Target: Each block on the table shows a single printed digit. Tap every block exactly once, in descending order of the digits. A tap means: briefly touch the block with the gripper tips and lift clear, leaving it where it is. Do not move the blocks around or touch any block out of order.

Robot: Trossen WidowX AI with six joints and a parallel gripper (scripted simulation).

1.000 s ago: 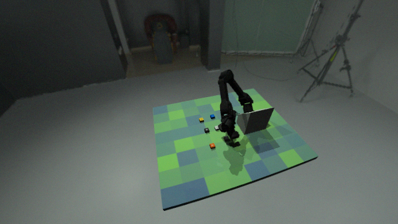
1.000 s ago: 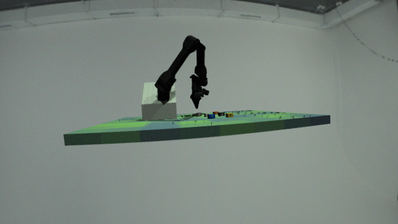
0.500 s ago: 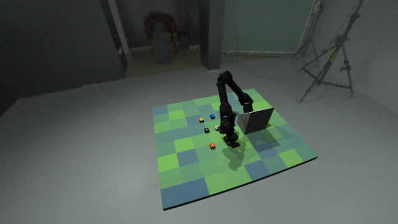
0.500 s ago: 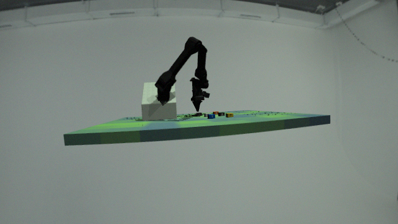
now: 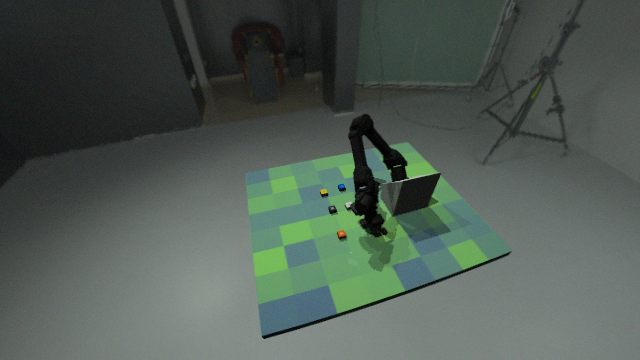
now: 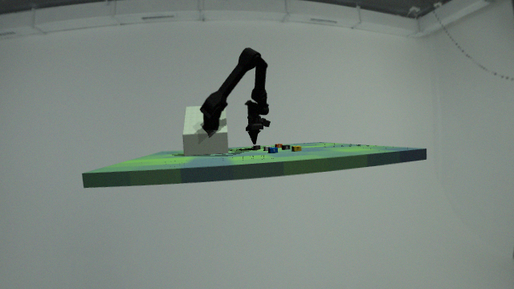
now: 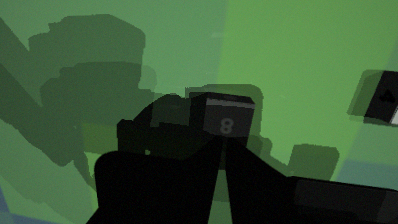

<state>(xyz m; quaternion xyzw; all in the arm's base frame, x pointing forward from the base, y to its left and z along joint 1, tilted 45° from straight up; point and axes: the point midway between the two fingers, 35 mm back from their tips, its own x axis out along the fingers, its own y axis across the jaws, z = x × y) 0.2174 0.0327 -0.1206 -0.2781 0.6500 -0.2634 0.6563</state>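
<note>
My gripper (image 6: 254, 143) (image 7: 223, 143) is shut and empty, pointing down. Its tips are at or just above the dark grey block (image 6: 257, 148) (image 7: 227, 116), which shows an 8; contact cannot be told. The arm hides this block in the top view. A white block (image 5: 348, 205) (image 6: 266, 148) (image 7: 395, 117) with a 4 is partly shadowed at the right edge of the wrist view. An orange block (image 5: 341, 234) (image 6: 279, 145), a black block (image 5: 332, 209) (image 6: 285, 147), a yellow block (image 5: 324, 192) (image 6: 296, 148) and a blue block (image 5: 341, 187) (image 6: 273, 150) stand apart; their digits are unreadable.
A pale box-like panel (image 5: 415, 195) (image 6: 205, 144) stands near the arm's base. The blocks lie on a green and blue checkered board (image 5: 300, 302) (image 6: 341, 162). The arm casts a broad shadow around the gripper.
</note>
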